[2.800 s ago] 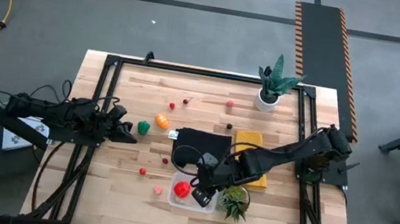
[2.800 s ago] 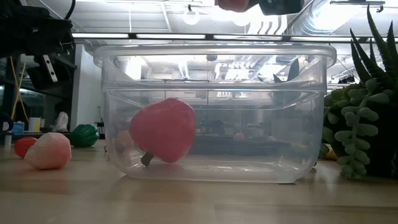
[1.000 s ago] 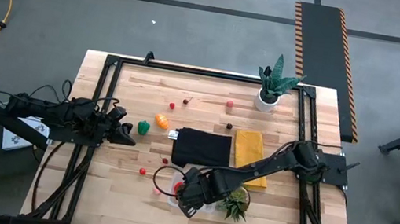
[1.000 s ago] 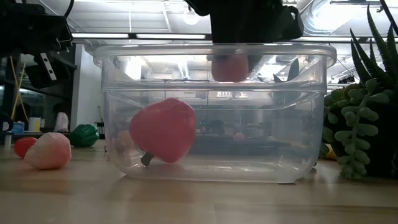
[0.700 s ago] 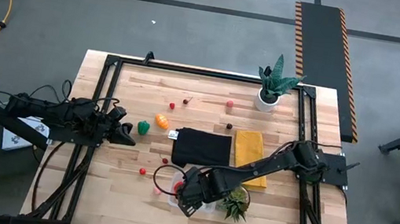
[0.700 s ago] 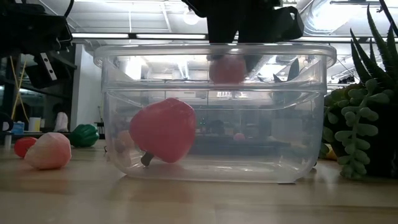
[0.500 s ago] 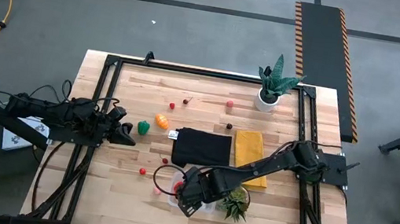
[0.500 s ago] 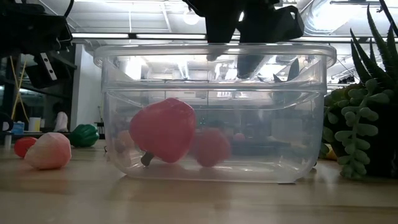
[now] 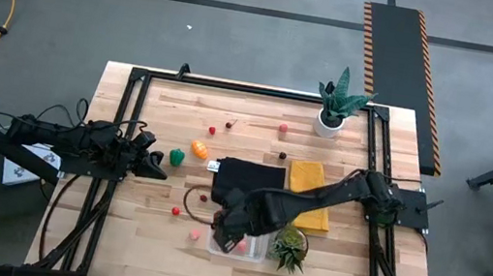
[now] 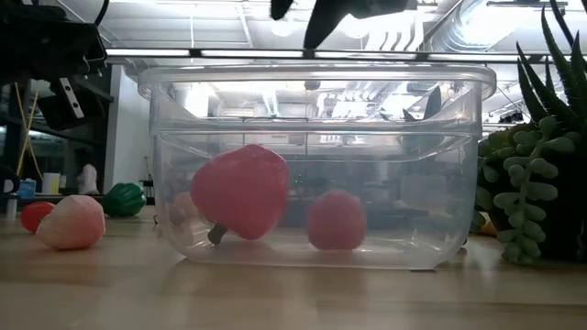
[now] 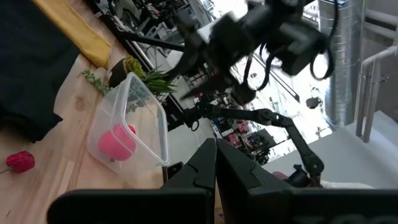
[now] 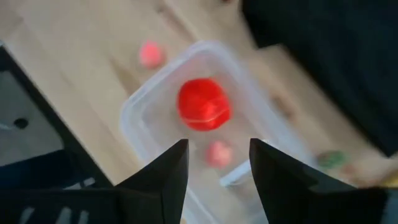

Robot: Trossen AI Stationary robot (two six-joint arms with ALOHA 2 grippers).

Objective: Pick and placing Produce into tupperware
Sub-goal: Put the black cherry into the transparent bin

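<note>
Right hand in the low view: cut off at the top edge; directly beneath it in the high view, the tupperware is partly hidden; wrist pictures blurred.

The small pink fruit, earlier held at the tub's rim in the low view, now lies on the floor of the tupperware, right of the larger red one. The right gripper has released it, risen and shifted toward the frame's upper left, jaws apart
</note>
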